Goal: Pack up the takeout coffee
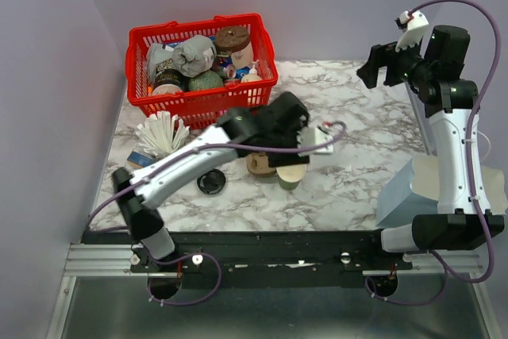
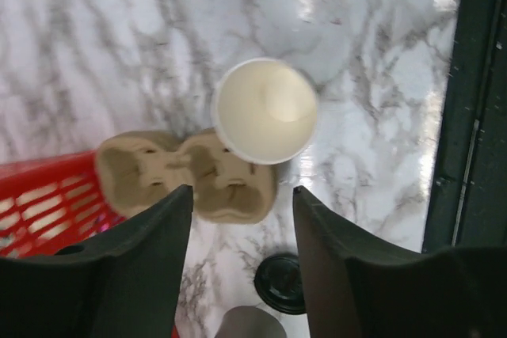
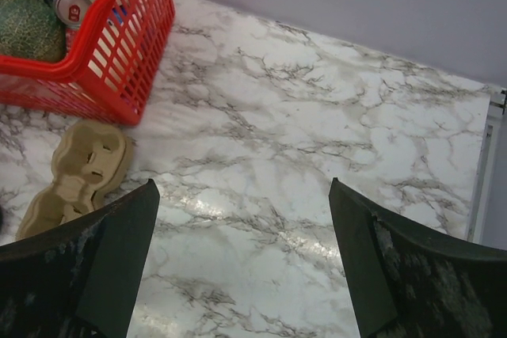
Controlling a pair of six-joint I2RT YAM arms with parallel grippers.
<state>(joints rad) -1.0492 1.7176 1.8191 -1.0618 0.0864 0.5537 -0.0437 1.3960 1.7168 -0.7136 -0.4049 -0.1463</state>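
The takeout coffee cup (image 1: 291,178) is small and green with a cream inside. It stands upright and lidless on the marble, against the right end of the brown cardboard carrier (image 1: 258,165). From the left wrist its open mouth (image 2: 265,110) shows just beyond the fingertips. My left gripper (image 2: 242,195) hangs open above it (image 1: 287,161), with nothing between the fingers. The round black lid (image 1: 211,183) lies flat on the table to the left, also in the left wrist view (image 2: 281,282). My right gripper (image 1: 379,69) is raised at the far right, open over bare marble (image 3: 242,187).
A red basket (image 1: 202,99) full of groceries stands at the back left. A grey metal cup of white stirrers (image 1: 161,136) stands in front of it. A pale blue bag (image 1: 409,192) sits at the right edge by the right arm's base.
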